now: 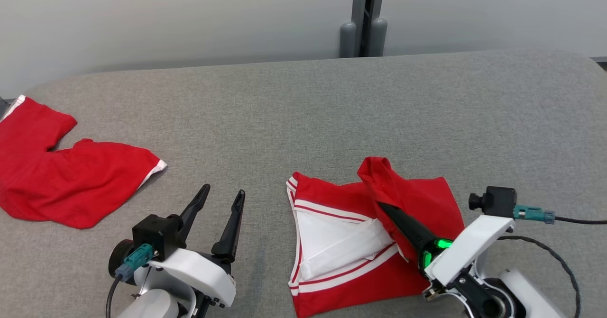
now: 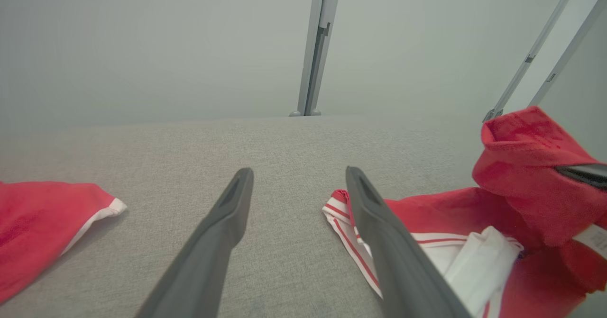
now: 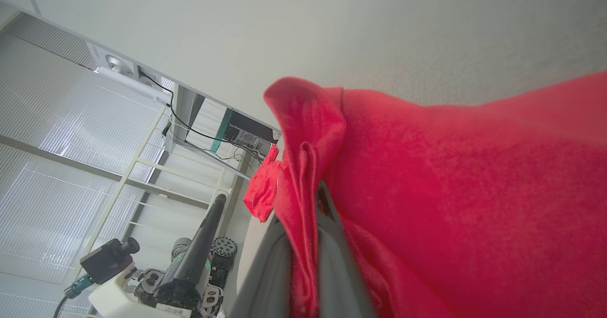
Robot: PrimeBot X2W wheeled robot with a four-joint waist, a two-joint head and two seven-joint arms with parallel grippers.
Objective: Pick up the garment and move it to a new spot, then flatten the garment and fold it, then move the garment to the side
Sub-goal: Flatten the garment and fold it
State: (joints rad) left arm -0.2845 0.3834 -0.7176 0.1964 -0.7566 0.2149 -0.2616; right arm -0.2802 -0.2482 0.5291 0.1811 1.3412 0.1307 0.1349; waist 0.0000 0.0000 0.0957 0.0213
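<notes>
The garment (image 1: 422, 199) is red with white-and-red striped trim and lies partly folded on the grey table, at the front right in the head view. My right gripper (image 1: 382, 207) is shut on a fold of its red cloth, lifted into a small peak. In the right wrist view the cloth (image 3: 450, 190) runs between the fingers (image 3: 334, 261) and drapes over them. My left gripper (image 1: 224, 191) stands open over bare table to the garment's left, holding nothing. The left wrist view looks past that open gripper (image 2: 298, 173) to the garment's lifted fold (image 2: 521, 166) on the right.
A second red garment (image 1: 61, 185) with white trim lies spread at the table's left edge, seen too in the left wrist view (image 2: 33, 223). The grey fabric table (image 1: 332, 109) stretches back to a pale wall with a grey post (image 1: 363, 19).
</notes>
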